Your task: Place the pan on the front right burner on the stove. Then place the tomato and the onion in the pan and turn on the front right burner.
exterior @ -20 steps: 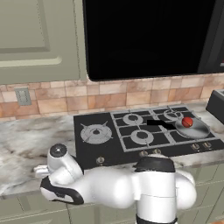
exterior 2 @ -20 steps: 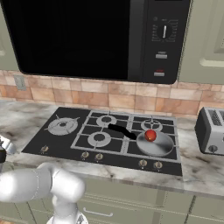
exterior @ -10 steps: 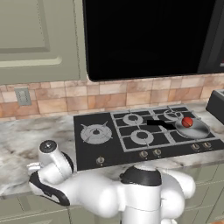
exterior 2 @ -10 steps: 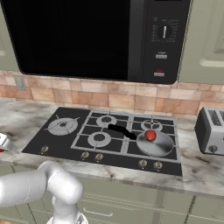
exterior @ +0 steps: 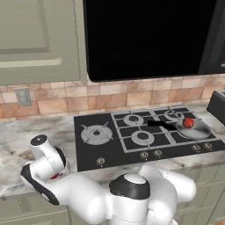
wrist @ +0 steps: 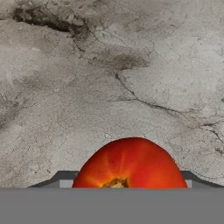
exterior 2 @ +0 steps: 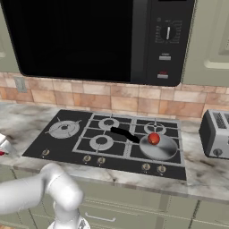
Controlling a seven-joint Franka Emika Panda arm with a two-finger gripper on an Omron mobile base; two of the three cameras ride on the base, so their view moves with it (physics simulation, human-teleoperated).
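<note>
Tomato (wrist: pixel 131 164) sits between my fingers (wrist: pixel 63 177), resting on marble surface (wrist: pixel 109 65). Can't tell if I'm gripping it or still apart. Plan: squeeze gently, centred, lift straight. Pan (exterior 2: pixel 159 147) well off to my right on stove (exterior: pixel 101 151), red ball (exterior 2: pixel 154 138) already inside.

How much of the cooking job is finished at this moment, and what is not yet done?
Done: the pan sits on the front right burner of the stove with one red ball inside. In hand: the claw is around a second red ball on the counter. Left: carrying it to the pan, then turning the burner on.
</note>
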